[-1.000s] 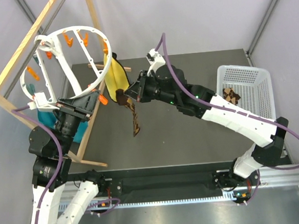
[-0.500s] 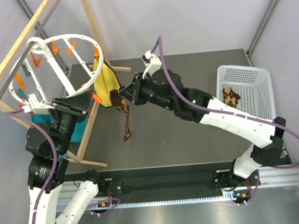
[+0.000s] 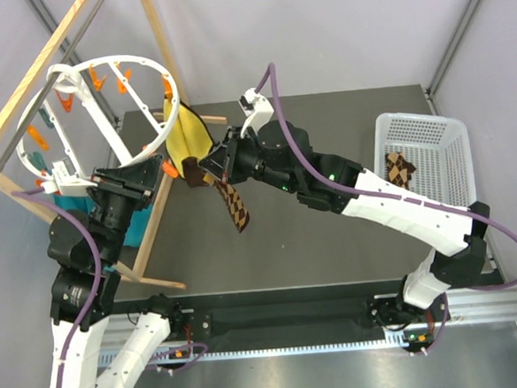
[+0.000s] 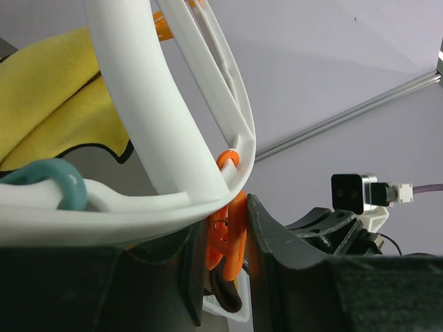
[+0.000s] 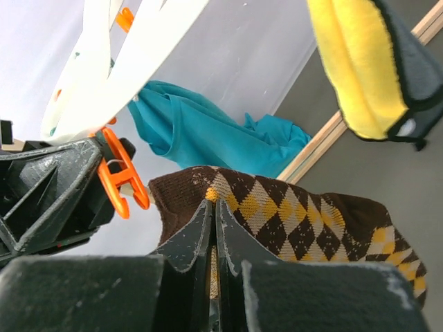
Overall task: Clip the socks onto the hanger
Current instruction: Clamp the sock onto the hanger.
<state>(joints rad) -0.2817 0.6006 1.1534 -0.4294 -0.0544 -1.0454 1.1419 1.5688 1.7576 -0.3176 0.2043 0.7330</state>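
The white ring hanger (image 3: 102, 107) hangs tilted from the wooden rack at the far left; its rim fills the left wrist view (image 4: 159, 138). My left gripper (image 3: 155, 172) is shut on one orange clip (image 4: 232, 235) at the ring's lower edge. My right gripper (image 3: 205, 167) is shut on an argyle sock (image 3: 233, 205) near its dark brown end, and the rest hangs down. In the right wrist view the sock's brown end (image 5: 187, 197) sits just right of the orange clip (image 5: 121, 176), close but apart. The second sock (image 3: 400, 166) lies in the basket.
The wooden frame rack (image 3: 158, 210) stands along the table's left side. A yellow cloth (image 3: 188, 137) hangs on it beside the clip, and a teal cloth (image 5: 208, 131) hangs lower. A white mesh basket (image 3: 432, 133) sits at the right.
The hanger swung left and tilted with my left gripper. My right gripper moved left with the sock, bringing its brown end up beside the held clip. The hanging sock swung.
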